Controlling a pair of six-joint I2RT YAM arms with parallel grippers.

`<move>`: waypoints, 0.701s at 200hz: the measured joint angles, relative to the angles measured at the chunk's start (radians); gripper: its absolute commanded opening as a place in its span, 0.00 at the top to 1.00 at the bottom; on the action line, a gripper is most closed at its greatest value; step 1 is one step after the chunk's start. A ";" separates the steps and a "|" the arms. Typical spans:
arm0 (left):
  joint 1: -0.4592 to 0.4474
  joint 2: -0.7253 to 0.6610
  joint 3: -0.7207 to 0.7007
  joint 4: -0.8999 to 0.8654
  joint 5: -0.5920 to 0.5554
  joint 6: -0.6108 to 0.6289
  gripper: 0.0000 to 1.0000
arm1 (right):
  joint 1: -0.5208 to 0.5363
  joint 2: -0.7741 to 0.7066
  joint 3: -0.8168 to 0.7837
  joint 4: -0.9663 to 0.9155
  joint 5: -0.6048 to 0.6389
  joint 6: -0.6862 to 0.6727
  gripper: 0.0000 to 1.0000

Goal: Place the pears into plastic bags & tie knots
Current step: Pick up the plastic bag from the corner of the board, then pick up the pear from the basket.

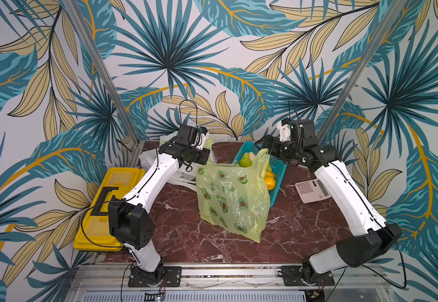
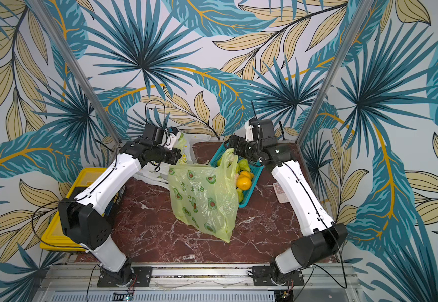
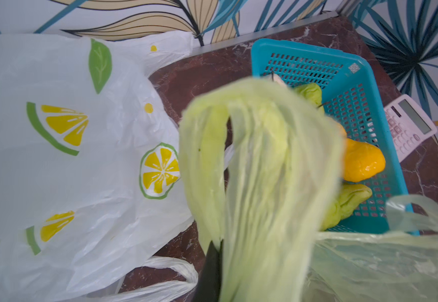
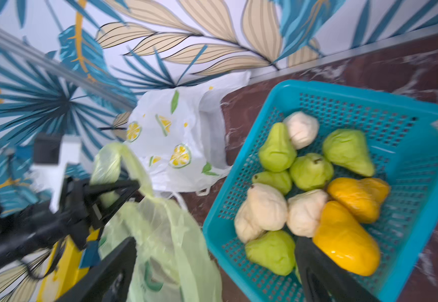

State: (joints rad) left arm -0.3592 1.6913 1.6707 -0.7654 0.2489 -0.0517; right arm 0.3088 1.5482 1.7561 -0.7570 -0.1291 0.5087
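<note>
Your left end effector (image 4: 134, 186) clamps a handle of the green bag (image 1: 232, 198), while your right end effector (image 4: 215, 241) gapes wide near the basket (image 4: 408, 125).

A dark red marble tabletop (image 1: 186, 235), veined in white, is seen in both top views. It is enclosed by walls (image 1: 165, 65) papered with teal and tan palm leaves. Two slanted aluminium posts (image 1: 103, 70) (image 1: 353, 86) are set at its far corners. A yellow toolbox (image 1: 92, 235) with a black handle (image 1: 105, 201) is laid flat at the table's left edge. A teal perforated basket (image 4: 369, 115) is placed on the far right part of the table. Two glossy orange-yellow fruits (image 4: 346, 240) (image 4: 359, 196) are held inside it, touching each other. A white calculator (image 1: 313, 191) is laid face up near the basket, on its right. A slotted metal rail (image 1: 225, 272) is fixed along the near edge.
</note>
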 measured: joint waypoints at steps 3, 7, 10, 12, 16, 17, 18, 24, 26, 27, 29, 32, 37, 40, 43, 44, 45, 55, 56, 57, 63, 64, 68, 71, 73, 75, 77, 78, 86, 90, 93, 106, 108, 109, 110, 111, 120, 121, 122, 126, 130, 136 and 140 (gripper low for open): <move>-0.006 -0.004 -0.002 0.003 0.007 0.001 0.95 | 0.005 0.013 0.012 -0.003 0.019 -0.001 0.05; -0.015 -0.009 -0.006 0.009 0.017 0.003 0.95 | 0.010 0.030 0.032 -0.010 0.050 0.000 0.05; -0.020 -0.013 -0.007 0.013 0.024 0.003 0.95 | 0.019 0.046 0.048 -0.016 0.076 -0.004 0.05; -0.023 -0.016 -0.008 0.014 0.029 0.004 0.95 | 0.024 0.057 0.061 -0.022 0.096 -0.005 0.04; -0.029 -0.021 -0.009 0.020 0.039 0.005 0.95 | 0.037 0.082 0.084 -0.028 0.135 -0.009 0.04; -0.031 -0.022 -0.009 0.021 0.041 0.005 0.95 | 0.040 0.086 0.087 -0.029 0.142 -0.010 0.04; -0.033 -0.023 -0.010 0.022 0.044 0.005 0.95 | 0.045 0.093 0.096 -0.033 0.156 -0.013 0.04; -0.042 -0.030 -0.010 0.029 0.056 0.007 0.95 | 0.066 0.127 0.123 -0.041 0.206 -0.019 0.04; -0.045 -0.032 -0.011 0.031 0.061 0.008 0.95 | 0.074 0.138 0.133 -0.045 0.224 -0.022 0.04; -0.045 -0.033 -0.011 0.033 0.062 0.008 0.95 | 0.077 0.142 0.136 -0.047 0.230 -0.023 0.04; -0.048 -0.037 -0.012 0.036 0.065 0.008 0.95 | 0.084 0.154 0.143 -0.050 0.247 -0.024 0.03; -0.050 -0.040 -0.013 0.041 0.069 0.011 0.95 | 0.093 0.168 0.153 -0.055 0.268 -0.027 0.04; -0.052 -0.049 -0.016 0.049 0.074 0.013 0.96 | 0.109 0.194 0.166 -0.061 0.304 -0.031 0.03; -0.052 -0.054 -0.018 0.052 0.074 0.014 0.96 | 0.117 0.205 0.169 -0.064 0.318 -0.035 0.03; -0.052 -0.058 -0.020 0.054 0.073 0.016 0.96 | 0.121 0.215 0.169 -0.066 0.327 -0.036 0.04; -0.051 -0.060 -0.021 0.055 0.073 0.016 0.96 | 0.122 0.219 0.169 -0.066 0.330 -0.038 0.04; -0.051 -0.061 -0.022 0.055 0.073 0.017 0.96 | 0.124 0.221 0.169 -0.067 0.332 -0.039 0.04; -0.045 -0.079 -0.034 0.068 0.061 0.022 0.97 | 0.120 0.241 0.158 -0.072 0.322 -0.038 0.05; -0.043 -0.081 -0.035 0.068 0.058 0.023 0.97 | 0.115 0.242 0.154 -0.072 0.315 -0.038 0.06; -0.042 -0.084 -0.038 0.071 0.056 0.024 0.96 | 0.113 0.242 0.151 -0.070 0.312 -0.037 0.06; -0.035 -0.097 -0.053 0.079 0.044 0.028 0.97 | 0.092 0.243 0.131 -0.064 0.279 -0.034 0.07; -0.032 -0.101 -0.058 0.081 0.042 0.029 0.97 | 0.089 0.243 0.129 -0.063 0.275 -0.033 0.07; -0.026 -0.111 -0.073 0.086 0.032 0.031 0.97 | 0.071 0.240 0.115 -0.061 0.258 -0.029 0.07; -0.019 -0.120 -0.085 0.089 0.024 0.034 0.97 | 0.056 0.238 0.106 -0.060 0.249 -0.029 0.07; -0.015 -0.126 -0.095 0.090 0.020 0.035 0.97 | 0.046 0.237 0.101 -0.058 0.242 -0.029 0.07; -0.010 -0.132 -0.103 0.091 0.016 0.037 0.97 | 0.035 0.235 0.096 -0.058 0.238 -0.027 0.07; -0.006 -0.137 -0.109 0.090 0.013 0.037 0.96 | 0.025 0.235 0.092 -0.058 0.235 -0.028 0.07; -0.002 -0.141 -0.116 0.092 0.011 0.036 0.97 | 0.021 0.234 0.091 -0.059 0.233 -0.028 0.07; 0.023 -0.165 -0.150 0.091 0.000 0.039 0.97 | -0.014 0.233 0.085 -0.061 0.227 -0.031 0.08; 0.037 -0.179 -0.168 0.090 -0.008 0.040 0.97 | -0.031 0.233 0.085 -0.061 0.225 -0.032 0.09; 0.047 -0.188 -0.180 0.090 -0.010 0.042 0.96 | -0.041 0.233 0.085 -0.060 0.224 -0.034 0.09; 0.084 -0.229 -0.218 0.082 -0.034 0.056 0.96 | -0.068 0.235 0.086 -0.061 0.218 -0.045 0.11; 0.090 -0.235 -0.221 0.080 -0.038 0.058 0.96 | -0.069 0.235 0.086 -0.061 0.217 -0.045 0.11; 0.092 -0.236 -0.222 0.080 -0.040 0.060 0.96 | -0.069 0.237 0.086 -0.061 0.216 -0.047 0.11; 0.095 -0.240 -0.223 0.079 -0.044 0.063 0.96 | -0.070 0.238 0.086 -0.061 0.216 -0.048 0.11; 0.097 -0.241 -0.223 0.079 -0.045 0.064 0.96 | -0.071 0.240 0.086 -0.061 0.214 -0.050 0.11; 0.114 -0.261 -0.225 0.078 -0.058 0.080 0.96 | -0.071 0.255 0.090 -0.061 0.206 -0.056 0.11; 0.115 -0.262 -0.225 0.078 -0.060 0.081 0.96 | -0.071 0.256 0.090 -0.061 0.205 -0.057 0.11; 0.117 -0.265 -0.224 0.079 -0.061 0.084 0.97 | -0.071 0.261 0.091 -0.060 0.204 -0.058 0.11; 0.122 -0.272 -0.224 0.081 -0.062 0.091 0.97 | -0.071 0.274 0.094 -0.060 0.199 -0.061 0.11; 0.126 -0.279 -0.222 0.080 -0.063 0.099 0.97 | -0.069 0.288 0.097 -0.059 0.194 -0.064 0.11; 0.134 -0.288 -0.217 0.081 -0.063 0.113 0.96 | -0.068 0.315 0.101 -0.060 0.187 -0.065 0.11; 0.138 -0.292 -0.214 0.081 -0.062 0.120 0.97 | -0.067 0.335 0.105 -0.060 0.184 -0.066 0.11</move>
State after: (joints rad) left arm -0.2207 1.3991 1.4567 -0.6842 0.1871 0.0681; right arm 0.2417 1.8828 1.8614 -0.8165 0.0547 0.4427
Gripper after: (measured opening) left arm 0.045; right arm 0.888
